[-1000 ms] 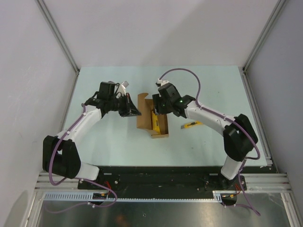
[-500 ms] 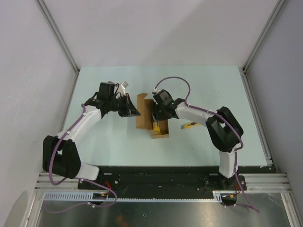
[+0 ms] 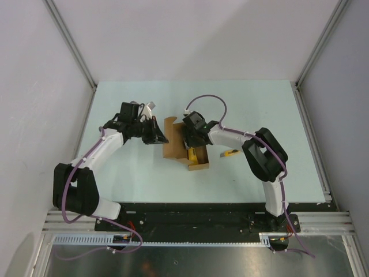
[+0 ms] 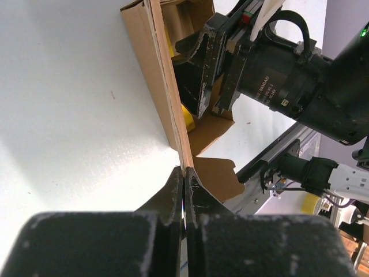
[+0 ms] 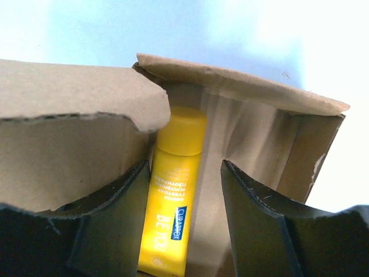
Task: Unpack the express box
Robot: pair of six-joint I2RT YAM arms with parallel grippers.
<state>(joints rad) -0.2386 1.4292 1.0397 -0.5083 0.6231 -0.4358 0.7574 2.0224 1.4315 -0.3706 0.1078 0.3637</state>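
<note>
On the smooth pale counter point(image 3: 132, 173), near its middle, the matte black left tool point(image 4: 183, 173) is pinched tight on a thin corrugated flap of the brown express box point(image 3: 173, 147). Beyond, the right tool point(image 5: 184, 173) stands parted inside the box, straddling a glossy yellow cylindrical tube point(image 5: 173, 196).

matt cardboard express box point(image 3: 172, 140), glossy plastic tube point(image 5: 173, 196)

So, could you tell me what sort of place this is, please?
Probably a lab robot cell, not a home: a pale-green table walled by plain white panels, an aluminium rail, a left arm and right arm bolted down.
</note>
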